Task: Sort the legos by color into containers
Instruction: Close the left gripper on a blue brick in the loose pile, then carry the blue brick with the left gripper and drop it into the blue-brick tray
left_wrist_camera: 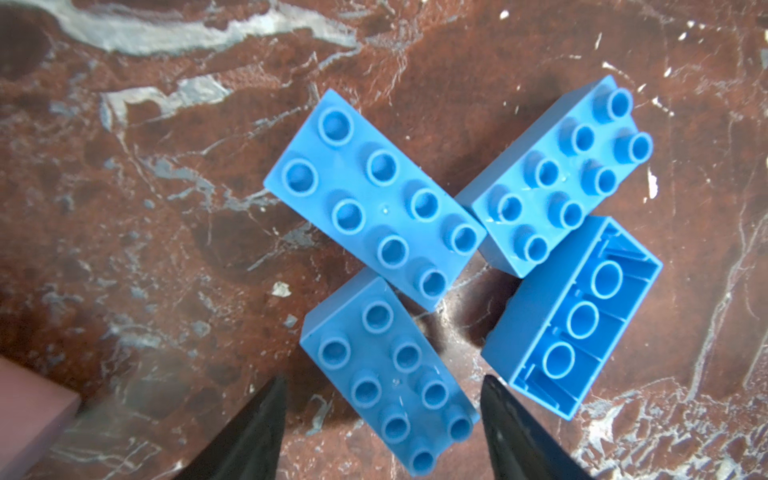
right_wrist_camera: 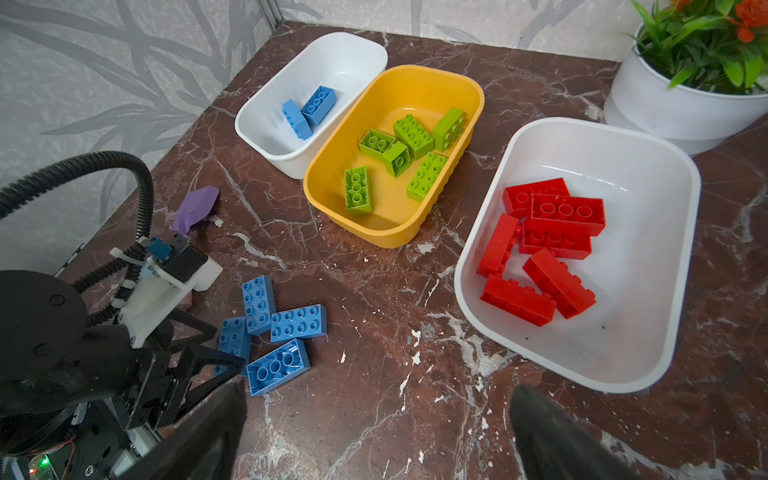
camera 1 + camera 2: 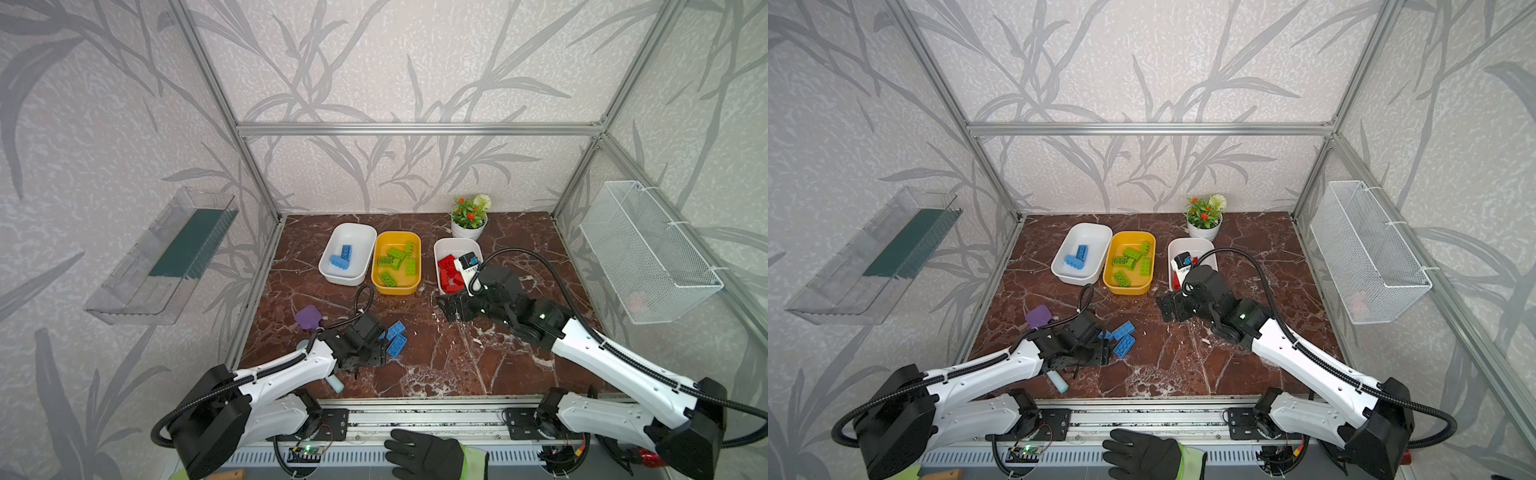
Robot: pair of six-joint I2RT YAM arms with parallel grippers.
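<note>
- Four blue legos [image 2: 298, 323] lay loose and bunched together on the table [image 2: 395, 299], so by my reading blue was the only colour left to sort.
- Two more blue ones sat in the far white container [image 2: 345, 58], the green ones in the yellow container [image 2: 399, 91] just beside it, and the red ones in the near white container [image 2: 648, 199].
- The left gripper [image 1: 382, 379] hung over the bunch with its jaws parted on either side of the nearest lego [image 1: 386, 382], clamping nothing yet.
- The right gripper [image 2: 378, 388] gaped wide and empty, high over bare table near the red lot.
- That nearest lego lay askew to the jaws, so closing could have caught its corners, twisted it or popped it free.
- One finger [image 1: 511, 419] stood close to the upturned lego [image 1: 569, 324]; a descent could have landed on it or shoved it aside.
- The studded lego [image 1: 374, 199] touched the target's far end, so a lift might have dragged or tipped it.
- Because the blue and yellow containers sat side by side, a late release could have dropped the lego among the greens.
</note>
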